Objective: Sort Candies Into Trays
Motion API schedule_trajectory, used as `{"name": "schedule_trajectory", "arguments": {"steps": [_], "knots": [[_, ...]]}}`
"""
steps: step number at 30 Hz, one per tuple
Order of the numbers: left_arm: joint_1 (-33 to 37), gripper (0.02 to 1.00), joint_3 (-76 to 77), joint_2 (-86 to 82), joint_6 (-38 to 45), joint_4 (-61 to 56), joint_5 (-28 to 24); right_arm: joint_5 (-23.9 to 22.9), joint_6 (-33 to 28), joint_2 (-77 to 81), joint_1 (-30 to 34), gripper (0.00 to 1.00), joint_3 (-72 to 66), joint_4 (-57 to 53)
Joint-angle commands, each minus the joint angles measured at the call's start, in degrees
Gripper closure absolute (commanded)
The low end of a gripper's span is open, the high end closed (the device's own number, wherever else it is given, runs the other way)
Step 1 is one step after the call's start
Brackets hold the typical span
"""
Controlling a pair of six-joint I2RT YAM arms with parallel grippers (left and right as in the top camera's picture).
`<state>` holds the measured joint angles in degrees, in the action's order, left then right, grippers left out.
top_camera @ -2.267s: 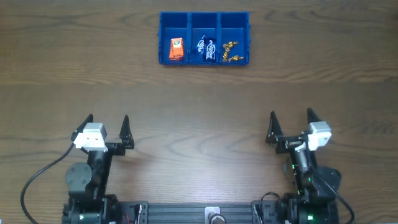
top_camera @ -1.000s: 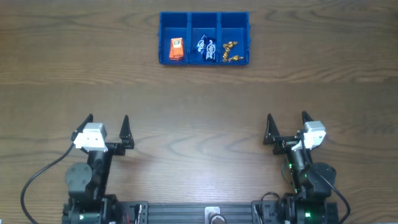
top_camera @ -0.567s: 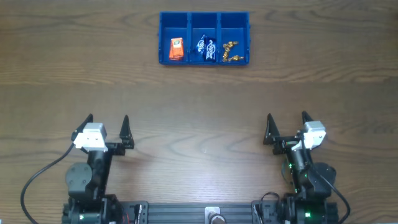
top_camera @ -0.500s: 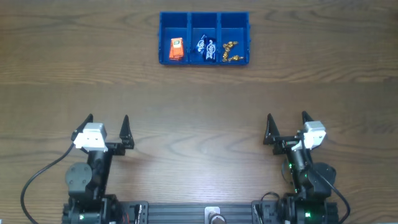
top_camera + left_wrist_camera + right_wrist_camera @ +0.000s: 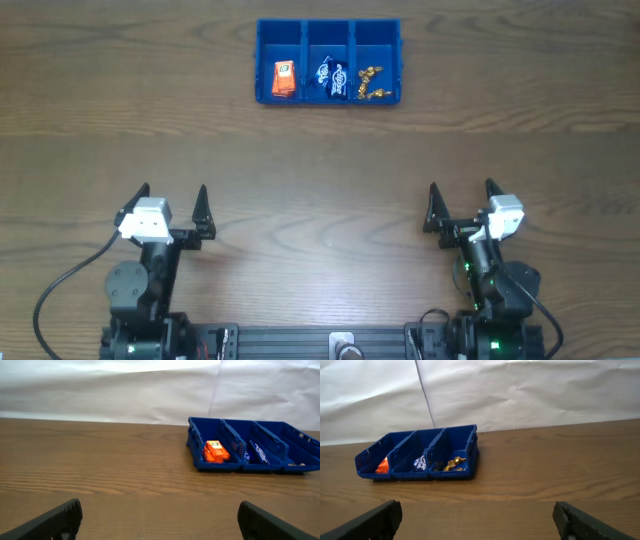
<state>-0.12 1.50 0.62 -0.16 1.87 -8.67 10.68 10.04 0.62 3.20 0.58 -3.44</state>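
Black arms (image 5: pixel 152 268), white wrist blocks (image 5: pixel 147 217), pointed gripper fingers (image 5: pixel 203 206) — looping black cable (image 5: pixel 58 291), green base lights (image 5: pixel 497 347)

A wooden table (image 5: pixel 320 150) runs back to a white backdrop (image 5: pixel 100 390).

Table (image 5: pixel 320 160): wood, visible grain, matt. Tray (image 5: pixel 262 60): blue plastic, smooth, slight gloss. Gold candies (image 5: pixel 370 82): shiny foil wrap. Orange candy (image 5: pixel 284 79): glossy wrapper. Backdrop (image 5: pixel 110 390): matt.
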Motion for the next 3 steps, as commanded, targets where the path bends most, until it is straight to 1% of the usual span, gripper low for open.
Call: {"name": "schedule_trajectory", "arguments": {"steps": [1, 3], "knots": [[-0.2, 0.020, -1.2, -0.3, -0.2, 1.7, -0.8, -0.5, 0.6, -0.5, 0.2, 0.003, -0.1, -0.2], [-0.2, 0.020, -1.2, -0.3, -0.2, 1.7, -0.8, -0.5, 0.6, -0.5, 0.2, 0.001, -0.1, -0.2]]}}
